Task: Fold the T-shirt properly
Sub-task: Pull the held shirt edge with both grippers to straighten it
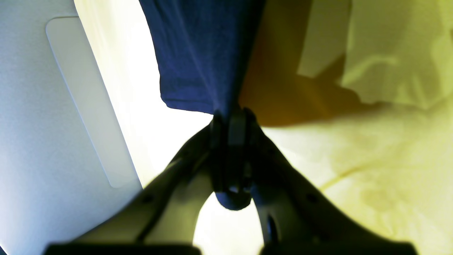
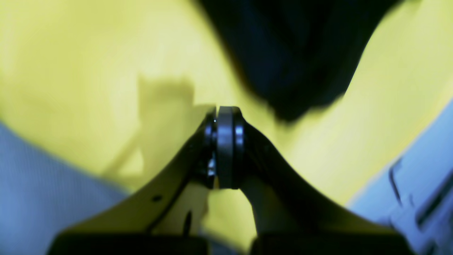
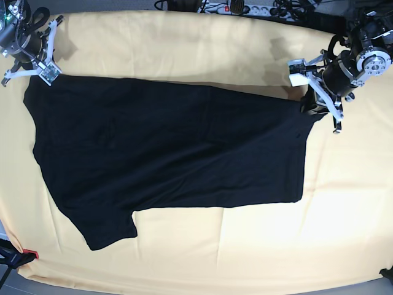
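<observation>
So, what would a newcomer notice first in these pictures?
The black T-shirt spread wide over the pale yellow cloth catches the eye first. Next, the left gripper, shut on the T-shirt's edge, at the base view's right. The right gripper is shut, holding nothing, at the upper left.

- work surface: a table covered by a pale yellow cloth [image 3: 202,43], lightly creased, reaching nearly every edge of the base view.
- far edge: a power strip [image 3: 236,7] and dark cables [image 3: 295,9] lie beyond the cloth.
- lower left corner: grey floor [image 3: 5,236].
- lighting: bright, even, overhead.
</observation>
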Available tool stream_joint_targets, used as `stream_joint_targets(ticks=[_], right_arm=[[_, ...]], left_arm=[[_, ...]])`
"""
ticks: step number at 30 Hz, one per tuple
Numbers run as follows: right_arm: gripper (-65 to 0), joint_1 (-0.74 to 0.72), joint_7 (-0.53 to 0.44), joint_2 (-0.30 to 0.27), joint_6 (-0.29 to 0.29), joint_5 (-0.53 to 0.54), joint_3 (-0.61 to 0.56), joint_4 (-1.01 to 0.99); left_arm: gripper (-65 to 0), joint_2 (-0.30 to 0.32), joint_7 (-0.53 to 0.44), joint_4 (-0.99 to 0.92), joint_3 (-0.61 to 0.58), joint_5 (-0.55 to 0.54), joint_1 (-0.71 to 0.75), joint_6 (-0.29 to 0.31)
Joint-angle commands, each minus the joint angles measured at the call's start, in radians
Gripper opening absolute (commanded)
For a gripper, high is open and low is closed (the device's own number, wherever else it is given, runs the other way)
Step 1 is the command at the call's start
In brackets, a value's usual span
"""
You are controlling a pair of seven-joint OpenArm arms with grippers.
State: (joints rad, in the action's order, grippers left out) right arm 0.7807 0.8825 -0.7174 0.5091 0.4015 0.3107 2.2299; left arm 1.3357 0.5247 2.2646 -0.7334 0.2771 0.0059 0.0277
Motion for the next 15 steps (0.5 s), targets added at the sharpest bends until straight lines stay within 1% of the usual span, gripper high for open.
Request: stream_joint_targets(ticks=[1,3,4,5,6,8,11,15], right_arm=[[-55.2,0.003,-0.034,-0.014,-0.003,0.016,0.010,0.012],[-41.7,0.003,-0.093,-0.014,-0.003,0.021,0.010,0.007],[-36.3,0.000,-0.118,-0.014,-0.003,0.018,0.010,0.001],[-33.0,0.000,-0.136,-0.014,-0.003,0.017,0.010,-0.010],[-31.9,0.000,-0.145,-0.014,-0.002,0.017,0.010,-0.025],[-31.9,-0.012,-0.149,-0.013,0.020,0.018,0.010,-0.058],[-31.9,-0.045,-0.158,-0.007,0.034,0.018,0.007,-0.126],[-31.9,-0.121,-0.164,0.027,0.072,0.017,0.002,-0.225]], left_arm=[[-65.0,0.025,0.003,0.011,0.010,0.013,-0.006,-0.016],[-65.0,0.025,0.003,0.011,0.010,0.013,-0.006,-0.016],[-65.0,0.024,0.002,0.011,0.010,0.013,-0.006,-0.016],[-65.0,0.024,0.000,0.011,0.010,0.013,-0.006,-0.016],[-65.0,0.024,-0.001,0.011,0.010,0.013,-0.006,-0.016],[-65.0,0.024,0.000,0.011,0.010,0.013,-0.006,-0.016],[-65.0,0.024,0.000,0.011,0.010,0.013,-0.006,-0.016],[-65.0,0.024,0.000,0.011,0.010,0.013,-0.006,-0.024]])
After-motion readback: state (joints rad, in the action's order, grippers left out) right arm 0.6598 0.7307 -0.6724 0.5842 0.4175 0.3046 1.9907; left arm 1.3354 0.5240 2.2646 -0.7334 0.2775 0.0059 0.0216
